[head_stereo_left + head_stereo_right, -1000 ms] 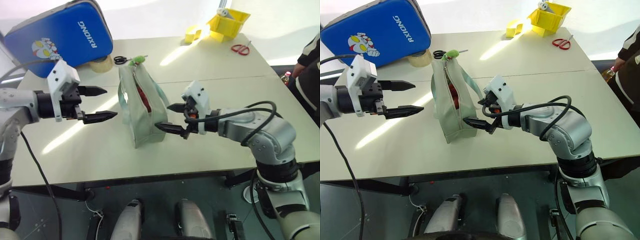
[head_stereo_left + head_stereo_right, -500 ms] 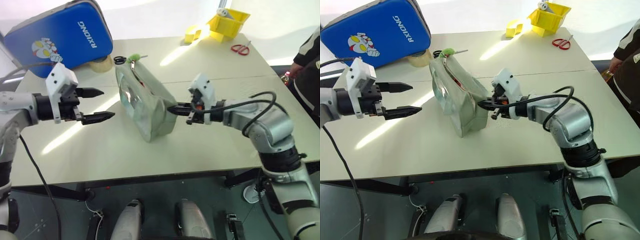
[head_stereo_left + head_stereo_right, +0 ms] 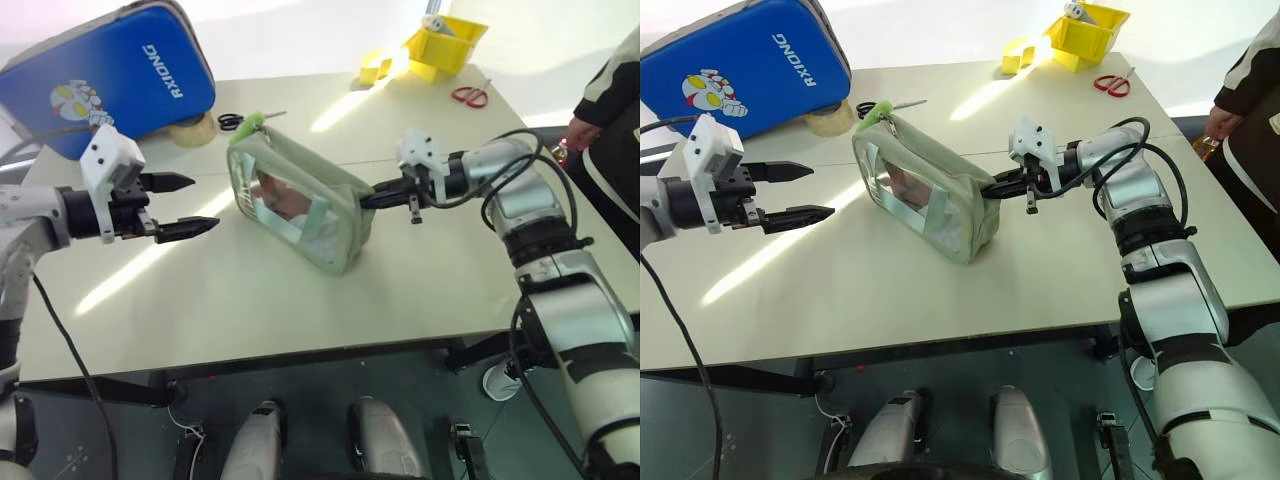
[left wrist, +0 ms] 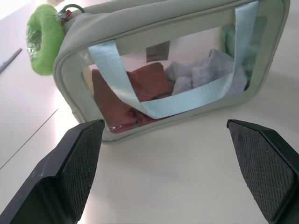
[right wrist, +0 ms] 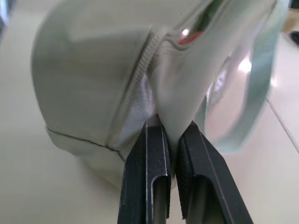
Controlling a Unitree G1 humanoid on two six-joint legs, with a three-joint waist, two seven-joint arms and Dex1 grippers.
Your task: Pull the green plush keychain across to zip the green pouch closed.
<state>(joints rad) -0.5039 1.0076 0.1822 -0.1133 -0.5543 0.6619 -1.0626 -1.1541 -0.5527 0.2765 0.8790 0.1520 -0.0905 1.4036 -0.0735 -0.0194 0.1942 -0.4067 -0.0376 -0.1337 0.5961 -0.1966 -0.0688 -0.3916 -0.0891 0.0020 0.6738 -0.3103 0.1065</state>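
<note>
Pouch: the green pouch (image 3: 300,205) lies mid-bench, window side facing front-left – green plush keychain (image 3: 246,126) at its far-left end.
Right gripper (image 5: 173,140): jaws pinching the pouch's right-end fabric.
Left gripper (image 3: 190,205): jaws wide apart, left of pouch – empty.

A soft, matt sage cloth pouch (image 3: 300,205) with a glossy clear plastic window and a woven light blue strap (image 4: 159,93) rests on a smooth, matt cream table (image 3: 300,300). At its far left corner sits a fuzzy lime plush keychain (image 4: 44,39). Folded red and grey cloth shows through the window. The right gripper (image 5: 173,140), its 2 black fingers hard and finely textured inside, pinches the fabric; the left gripper (image 3: 190,205) has finely textured black pads (image 4: 81,163). Far left lies a glossy blue hard case (image 3: 110,75).
</note>
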